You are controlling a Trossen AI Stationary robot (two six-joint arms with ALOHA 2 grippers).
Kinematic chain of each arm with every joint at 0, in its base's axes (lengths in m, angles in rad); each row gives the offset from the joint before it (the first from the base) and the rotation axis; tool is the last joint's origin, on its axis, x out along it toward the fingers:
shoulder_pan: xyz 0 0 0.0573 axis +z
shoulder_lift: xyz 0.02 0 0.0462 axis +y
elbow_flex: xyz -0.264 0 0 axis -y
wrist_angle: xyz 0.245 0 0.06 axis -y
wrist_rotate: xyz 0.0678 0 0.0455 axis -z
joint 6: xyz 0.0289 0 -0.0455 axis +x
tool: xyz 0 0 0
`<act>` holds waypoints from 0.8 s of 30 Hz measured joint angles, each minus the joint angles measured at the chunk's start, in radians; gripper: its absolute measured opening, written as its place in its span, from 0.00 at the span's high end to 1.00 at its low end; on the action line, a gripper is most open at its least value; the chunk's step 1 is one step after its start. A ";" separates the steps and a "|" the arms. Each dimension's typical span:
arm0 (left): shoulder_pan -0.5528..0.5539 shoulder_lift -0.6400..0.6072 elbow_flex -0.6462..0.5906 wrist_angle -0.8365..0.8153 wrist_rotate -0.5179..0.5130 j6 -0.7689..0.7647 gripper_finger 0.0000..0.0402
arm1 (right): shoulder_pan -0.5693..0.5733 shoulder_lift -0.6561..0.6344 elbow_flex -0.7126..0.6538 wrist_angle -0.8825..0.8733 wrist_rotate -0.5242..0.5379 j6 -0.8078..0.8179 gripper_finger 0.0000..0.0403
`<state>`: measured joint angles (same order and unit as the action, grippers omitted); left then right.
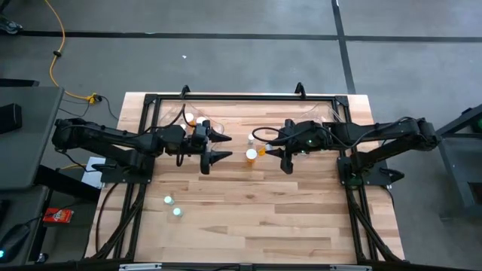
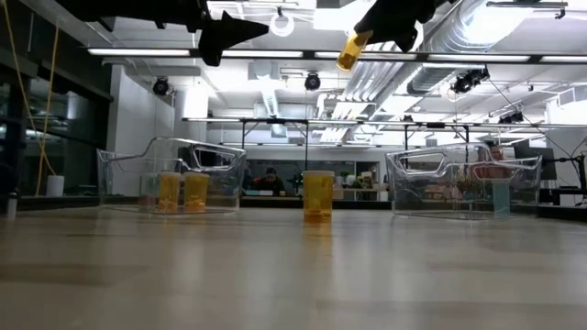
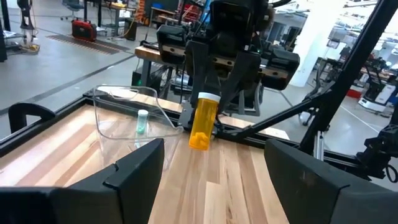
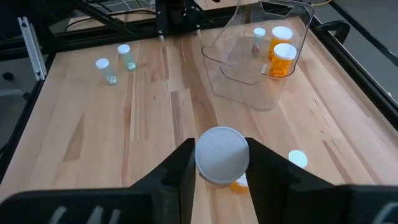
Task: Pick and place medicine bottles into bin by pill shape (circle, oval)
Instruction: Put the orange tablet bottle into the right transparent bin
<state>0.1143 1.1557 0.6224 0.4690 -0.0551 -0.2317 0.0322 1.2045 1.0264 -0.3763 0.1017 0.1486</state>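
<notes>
My right gripper is in the air over the table's middle, shut on an orange medicine bottle with a white cap. My left gripper faces it from the left, level and open, with nothing between its fingers. An orange bottle stands upright on the table below. Two small pale teal bottles stand near the front left. The clear left bin holds two orange bottles. A teal bottle is in the clear right bin. My right gripper pinches the bottle's white cap between its two fingers, one on each side of the cap. The fingers come from the table's right, slanting down. The bottle is lifted clear and hangs tilted, its orange body below the fingers.
Another white-capped bottle stands on the table just beyond the held one. A black frame rims the wooden table. The two bins sit at the far side, left and right.
</notes>
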 joint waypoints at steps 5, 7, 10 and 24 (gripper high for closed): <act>0.000 0.000 0.000 0.000 0.000 0.000 0.33 | 0.000 -0.004 0.003 -0.013 0.041 -0.026 0.75; 0.000 0.000 0.000 0.000 0.000 0.000 0.33 | 0.000 -0.011 0.034 -0.101 0.134 -0.048 0.75; 0.000 0.000 0.000 0.000 0.000 0.000 0.33 | -0.023 -0.016 0.107 -0.312 0.297 -0.020 0.75; 0.000 0.000 0.000 -0.002 0.000 -0.001 0.33 | -0.294 -0.060 -0.087 -0.690 0.299 0.194 0.75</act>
<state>0.1146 1.1557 0.6224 0.4670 -0.0555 -0.2325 -0.2621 1.1445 0.9396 -1.0662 0.4010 0.3429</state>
